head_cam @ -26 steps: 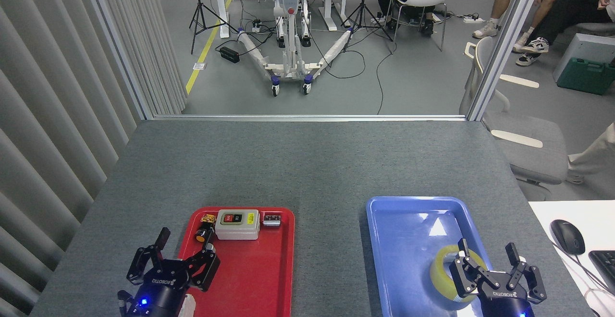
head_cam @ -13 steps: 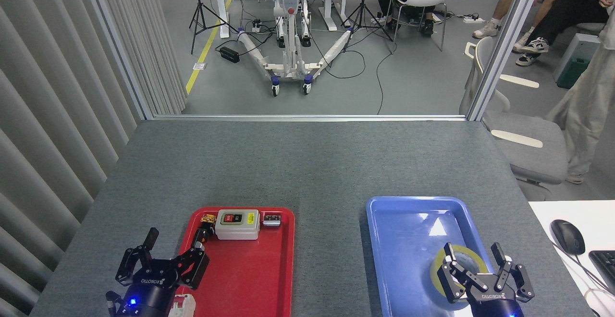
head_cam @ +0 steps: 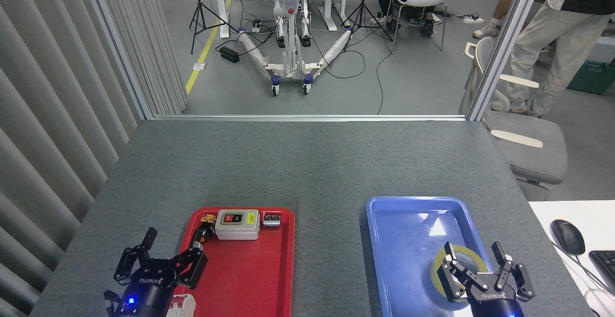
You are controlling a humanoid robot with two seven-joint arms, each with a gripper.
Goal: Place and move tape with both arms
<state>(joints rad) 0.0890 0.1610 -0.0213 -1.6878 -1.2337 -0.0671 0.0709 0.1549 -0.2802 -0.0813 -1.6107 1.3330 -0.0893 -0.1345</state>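
Note:
The tape, a yellow translucent roll with a pale core, lies in the near right part of the blue tray. My right gripper hovers over it, open, with one finger over the roll's hole and the other beyond its right rim. My left gripper is open at the bottom left, over the near left edge of the red tray, holding nothing.
On the red tray's far end sit a grey switch box, a small black-and-yellow part and a small black clip. A mouse and keyboard lie on a white desk at right. A person stands beyond the partition.
Both grippers shifted to the left over the first half second, then held still. The right one stays over the tape. A person has walked in at the far right.

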